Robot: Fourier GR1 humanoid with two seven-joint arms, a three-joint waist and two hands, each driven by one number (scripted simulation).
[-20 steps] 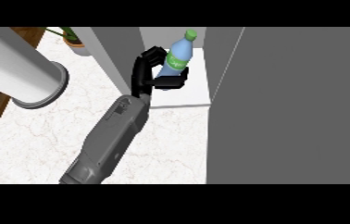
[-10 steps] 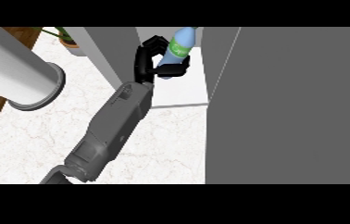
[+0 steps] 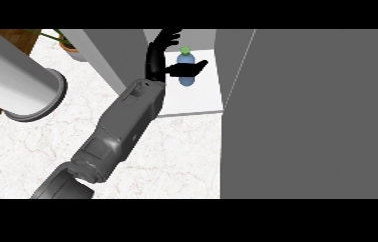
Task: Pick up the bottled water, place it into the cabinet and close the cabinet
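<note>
The left hand (image 3: pixel 156 61) has let go. Half a second ago its fingers (image 3: pixel 171 36) were curled round the bottled water (image 3: pixel 187 76). Now they are straight and fanned out toward 12 o'clock, and only the thumb reaches toward 3 o'clock across the bottle's middle. From here I cannot tell whether the thumb touches it.

The bottle stands upright on its own, green cap up, on the white shelf (image 3: pixel 201 98) of the cabinet (image 3: pixel 111 48), toward the back, at about 12 o'clock in the view. I'd say the placing is done. What remains is to draw the arm out without knocking the bottle with that thumb, then shut the cabinet.

The cabinet holds the bottle and nothing else that I can see; the rest of the shelf is bare white. The broad grey panel (image 3: pixel 303 111) filling the 3 o'clock side I take for its open door, though no hinge or handle shows.

Out on the marble desk (image 3: pixel 170 156), a pale cylinder (image 3: pixel 29 93) lies at 9 o'clock and a potted plant (image 3: pixel 66 41) stands at 11 o'clock, both well apart from the cabinet's opening. The right hand is nowhere in sight.
</note>
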